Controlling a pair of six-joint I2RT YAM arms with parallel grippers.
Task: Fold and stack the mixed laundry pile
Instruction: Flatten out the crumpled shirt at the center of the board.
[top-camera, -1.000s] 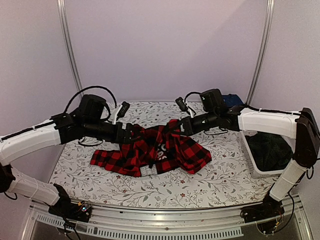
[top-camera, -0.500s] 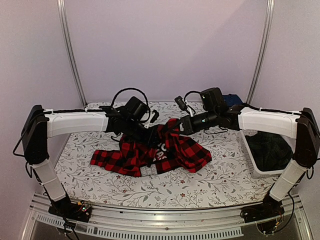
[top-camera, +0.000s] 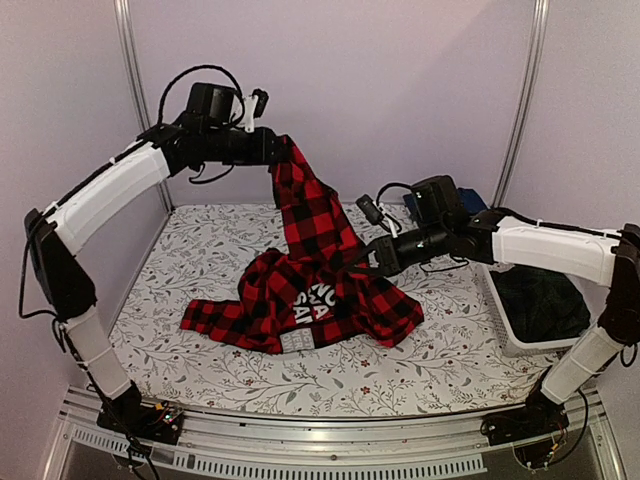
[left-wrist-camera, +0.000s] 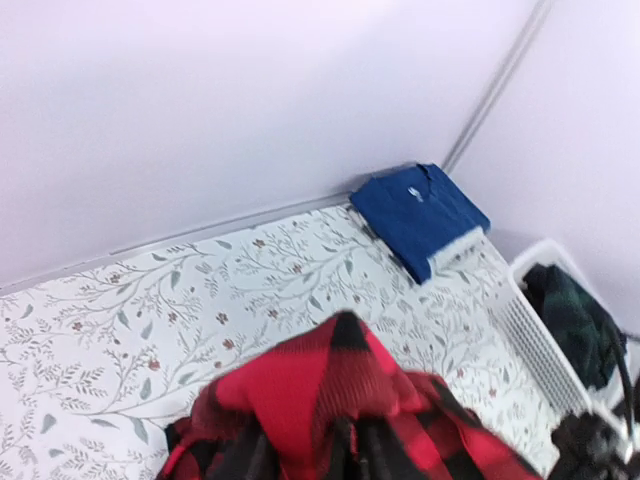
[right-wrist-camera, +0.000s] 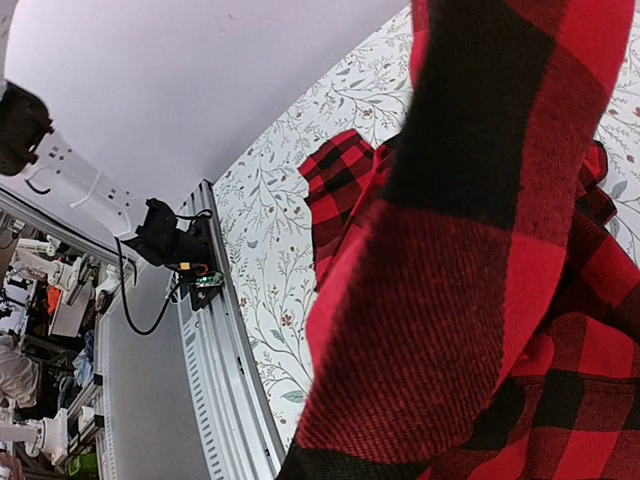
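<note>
The red-and-black checked flannel shirt (top-camera: 320, 290) is partly lifted. My left gripper (top-camera: 280, 150) is partly open at one end and holds it high above the back of the table. The cloth hangs down in a strip to the heap on the table. My right gripper (top-camera: 372, 262) is above the heap's right side, pinching the shirt, its fingers buried in cloth. The shirt fills the right wrist view (right-wrist-camera: 480, 300) and the bottom of the left wrist view (left-wrist-camera: 330, 410). A navy folded garment (left-wrist-camera: 420, 215) lies at the back right corner. A dark green plaid garment (top-camera: 540, 300) lies in the basket.
The white lattice basket (top-camera: 500, 325) stands at the table's right edge and also shows in the left wrist view (left-wrist-camera: 530, 340). The floral table cloth (top-camera: 200, 360) covers the table. Metal frame posts (top-camera: 135, 90) rise at the back corners.
My left gripper has swung in from the left, taken the shirt near its middle and lifted it high toward the back left. The right gripper has stayed at the shirt's right side.
</note>
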